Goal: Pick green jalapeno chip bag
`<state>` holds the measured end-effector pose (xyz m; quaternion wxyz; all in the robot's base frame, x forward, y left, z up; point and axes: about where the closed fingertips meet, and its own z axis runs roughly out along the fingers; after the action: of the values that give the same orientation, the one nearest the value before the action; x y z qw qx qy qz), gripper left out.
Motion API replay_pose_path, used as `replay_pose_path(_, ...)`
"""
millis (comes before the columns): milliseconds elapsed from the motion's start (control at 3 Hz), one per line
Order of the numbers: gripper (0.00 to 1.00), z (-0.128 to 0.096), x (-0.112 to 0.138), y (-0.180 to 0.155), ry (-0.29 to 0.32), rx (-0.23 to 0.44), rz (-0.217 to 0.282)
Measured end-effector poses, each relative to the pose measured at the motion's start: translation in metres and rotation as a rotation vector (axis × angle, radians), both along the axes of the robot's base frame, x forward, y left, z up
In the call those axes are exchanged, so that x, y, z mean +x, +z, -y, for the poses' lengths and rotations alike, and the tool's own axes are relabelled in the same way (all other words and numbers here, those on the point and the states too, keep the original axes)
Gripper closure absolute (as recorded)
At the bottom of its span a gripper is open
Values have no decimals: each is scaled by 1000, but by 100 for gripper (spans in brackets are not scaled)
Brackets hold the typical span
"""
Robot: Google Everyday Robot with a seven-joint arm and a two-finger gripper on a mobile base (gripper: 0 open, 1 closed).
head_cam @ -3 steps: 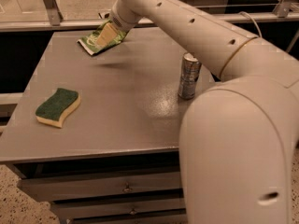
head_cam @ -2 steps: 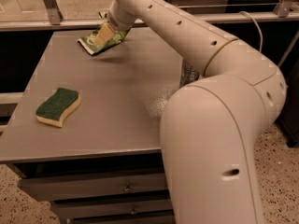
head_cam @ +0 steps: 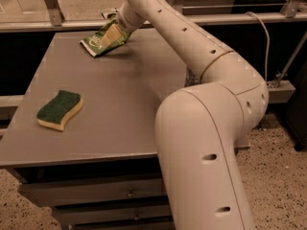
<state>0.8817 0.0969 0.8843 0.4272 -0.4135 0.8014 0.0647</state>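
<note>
The gripper (head_cam: 114,31) is at the far end of the grey table (head_cam: 124,104), at the end of the long white arm (head_cam: 192,37) that reaches across from the right. It is still open at the green jalapeno chip bag (head_cam: 97,43). 1 pale finger (head_cam: 112,32) lies across the bag's upper face, and the other is hidden under the foil. The bag sits near the table's back edge, left of centre. Its end at the gripper is tilted up, while its lower left corner looks to be touching or just off the surface; I cannot tell which.

The yellow sponge with the green top (head_cam: 59,109) lies well apart, near the front left of the table, and plays no part here. Below the tabletop are 2 drawer fronts (head_cam: 96,190).

By my reading, the grasp is not yet made and the step in hand is closing on the bag, so the pick is under way but not finished until the bag hangs clear of the table. The next move calls for a firm grip on the bag before a straight rise. The bag is thin, slick, crumpled foil, and such a thing can slide out of a pinch or fold over if it is dragged along the surface. A clean upward pull, not a sideways one, seems the safer course, as it also keeps the bag away from the rail (head_cam: 216,19) just behind the table.
</note>
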Motion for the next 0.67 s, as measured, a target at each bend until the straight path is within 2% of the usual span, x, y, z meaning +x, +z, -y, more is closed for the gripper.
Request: replay_pose_path(667, 49, 1, 11, -10, 11, -17, -35)
